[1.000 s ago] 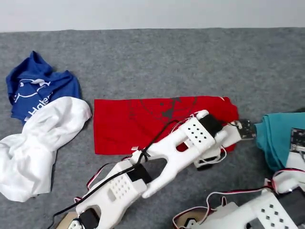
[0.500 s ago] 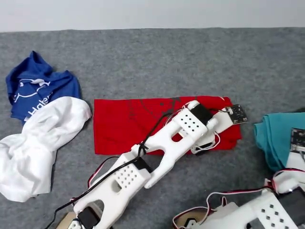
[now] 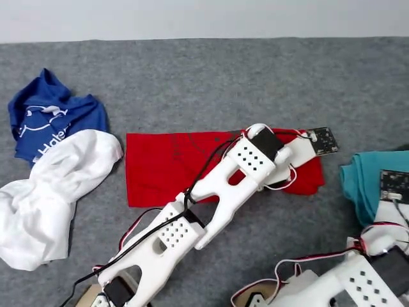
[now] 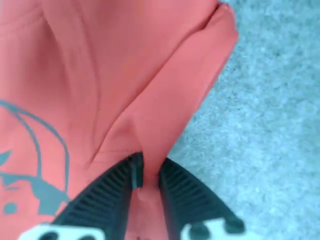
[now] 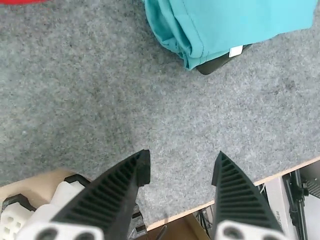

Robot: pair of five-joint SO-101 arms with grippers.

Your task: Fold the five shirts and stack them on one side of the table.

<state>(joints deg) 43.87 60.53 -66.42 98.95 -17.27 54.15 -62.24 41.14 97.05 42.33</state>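
Left gripper (image 4: 150, 167) sits farther across the table than a second ago, moved from the near right corner of the red shirt (image 3: 160, 166) to its near edge, right of the middle. I see its jaws narrow, pinching a raised fold of that cloth. Red shirt lies flat mid-table on the grey felt (image 3: 192, 77), white shirt (image 3: 57, 185) and blue shirt (image 3: 51, 121) bunched at the left; right gripper (image 5: 182, 155) is spread wide over bare felt, holding nothing, near the folded teal shirt (image 5: 230, 20).

Heap (image 3: 51, 185) left, shirt (image 3: 160, 166) centre, stack (image 3: 361, 182) right
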